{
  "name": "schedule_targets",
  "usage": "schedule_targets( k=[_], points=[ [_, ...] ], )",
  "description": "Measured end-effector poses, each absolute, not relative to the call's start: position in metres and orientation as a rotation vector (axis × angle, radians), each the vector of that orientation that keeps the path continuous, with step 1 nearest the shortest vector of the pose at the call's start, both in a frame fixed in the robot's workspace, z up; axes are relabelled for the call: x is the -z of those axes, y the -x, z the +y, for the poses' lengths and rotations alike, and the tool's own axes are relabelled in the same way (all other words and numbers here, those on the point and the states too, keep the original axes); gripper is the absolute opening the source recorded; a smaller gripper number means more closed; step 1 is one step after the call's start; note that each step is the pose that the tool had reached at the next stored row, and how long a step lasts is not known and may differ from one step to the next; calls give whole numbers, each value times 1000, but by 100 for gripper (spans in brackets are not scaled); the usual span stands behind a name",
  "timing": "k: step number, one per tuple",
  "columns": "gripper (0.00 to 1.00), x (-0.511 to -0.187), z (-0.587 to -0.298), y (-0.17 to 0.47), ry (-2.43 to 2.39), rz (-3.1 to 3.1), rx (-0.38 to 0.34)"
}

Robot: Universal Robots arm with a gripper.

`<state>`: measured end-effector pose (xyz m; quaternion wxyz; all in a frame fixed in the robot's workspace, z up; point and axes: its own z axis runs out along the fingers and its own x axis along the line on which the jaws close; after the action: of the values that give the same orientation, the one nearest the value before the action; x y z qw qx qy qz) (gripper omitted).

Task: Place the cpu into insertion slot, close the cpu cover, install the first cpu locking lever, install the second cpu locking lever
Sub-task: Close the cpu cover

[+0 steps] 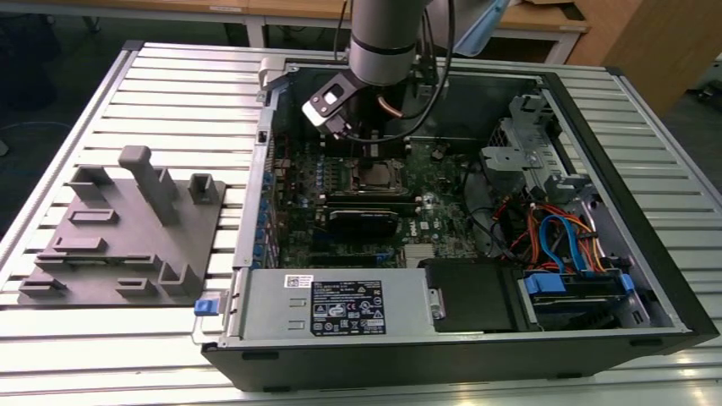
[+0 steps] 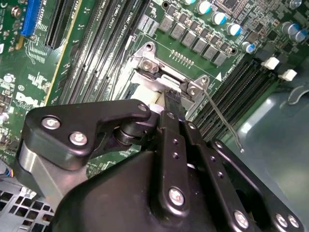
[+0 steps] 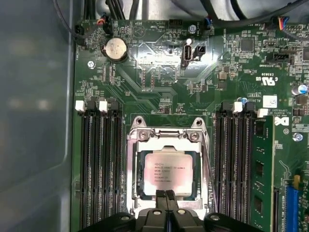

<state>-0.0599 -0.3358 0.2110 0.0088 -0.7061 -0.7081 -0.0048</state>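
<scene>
The cpu, a silvery square chip, lies in the insertion slot on the green motherboard inside the open computer case. The cpu cover, a silvery frame, lies flat over it and the chip shows through its cut-out. My gripper is shut, its black fingertips together at the cover's edge beside the chip; I cannot tell whether they touch it. In the second wrist view the gripper points at the socket's hinge end. A thin wire locking lever sticks out free beside the socket.
Black memory slots flank the socket on both sides, with a green memory stick in one. The case holds a power supply and a drive bay with blue cables. A grey fixture block stands on the exterior view's left.
</scene>
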Motion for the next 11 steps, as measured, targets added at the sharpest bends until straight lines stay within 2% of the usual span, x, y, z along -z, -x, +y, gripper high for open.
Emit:
schedule_targets(
  k=[11],
  points=[
    [10,-200,-336,63,2197,-2220,15]
  ],
)
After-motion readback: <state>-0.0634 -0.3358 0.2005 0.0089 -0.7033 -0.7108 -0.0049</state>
